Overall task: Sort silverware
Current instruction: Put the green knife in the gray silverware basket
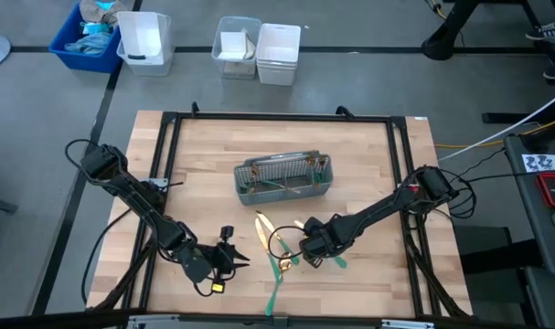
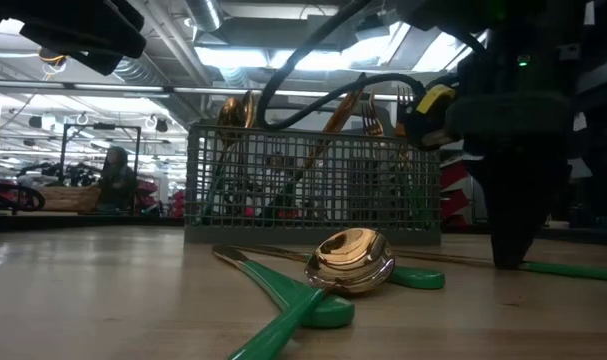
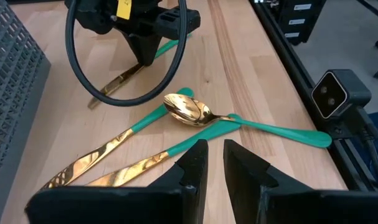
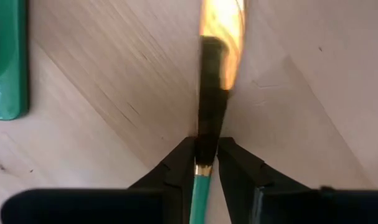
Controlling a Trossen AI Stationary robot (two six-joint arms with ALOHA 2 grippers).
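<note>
Several gold-headed, teal-handled pieces of silverware (image 1: 279, 245) lie crossed on the table near its near edge. Among them is a spoon (image 3: 189, 111), bowl up, resting on other handles. More pieces stand in the grey mesh caddy (image 1: 284, 178) at mid-table. My right gripper (image 1: 315, 249) is down at the right side of the pile, part open over one piece. My left gripper (image 3: 213, 158) hovers to the pile's left with a narrow gap between its fingers, touching nothing. My right gripper has its two fingers part open over one piece of silverware, where the gold neck meets the teal handle (image 4: 202, 169). The fingers come from above, pointing down, one on each side of the piece. The piece lies flat on the table (image 3: 123, 76).
A black frame (image 1: 167, 146) rims the table. White and blue bins (image 1: 144, 41) stand on the floor beyond the far edge. A black cable loop (image 3: 83, 74) hangs by my right gripper. A small camera (image 3: 338, 93) sits at the near edge.
</note>
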